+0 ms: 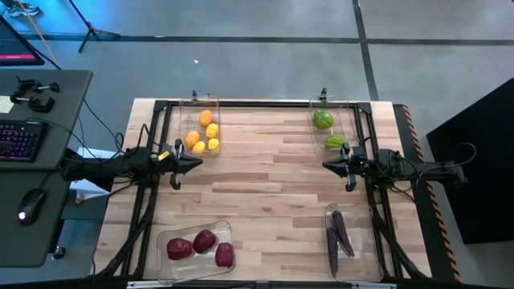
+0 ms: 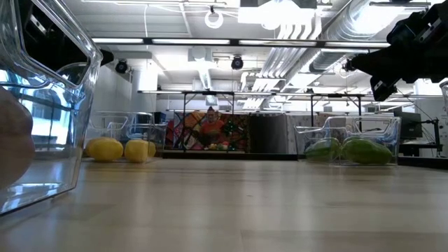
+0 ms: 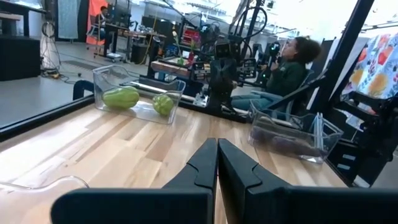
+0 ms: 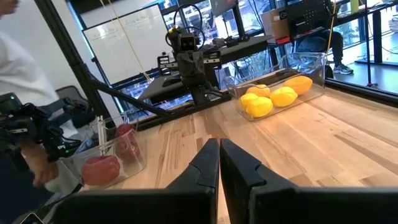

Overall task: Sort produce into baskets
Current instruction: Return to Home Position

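**Hovering Clenched Over a Counter of Filled Bins**

Both dark arms reached in level from the sides. The left tool (image 1: 195,163) hung at 9 o'clock and the right tool (image 1: 328,165) at 3 o'clock, tips facing each other and well apart, with open wood between them. Each tool's two wedge-shaped fingers were clenched tip to tip, grasping nothing.

The counter (image 1: 265,189) was pale butcher-block wood laid in narrow strips, edged by a black metal frame (image 1: 265,103). Four clear, glossy plastic bins with rounded corners sat near its corners.

- The bin at 11 o'clock (image 1: 197,100) held smooth orange and yellow round pieces (image 1: 212,130).
- The bin at 1 o'clock (image 1: 351,120) held two plump green pieces (image 1: 324,119).
- The bin at 7 o'clock (image 1: 186,230) held three dark red lumps (image 1: 204,241).
- The bin at 5 o'clock (image 1: 361,221) held long, slim dark purple pieces (image 1: 341,233).

No produce lay loose on the planks.

Orange-and-black striped tape (image 1: 416,152) ran along the 3 o'clock edge. Past the 9 o'clock edge stood a grey desk (image 1: 48,96) carrying a keyboard (image 1: 20,140) with lit keys and a mouse (image 1: 32,202). In the left wrist view a seated person (image 3: 289,65) showed in the room beyond the right arm.
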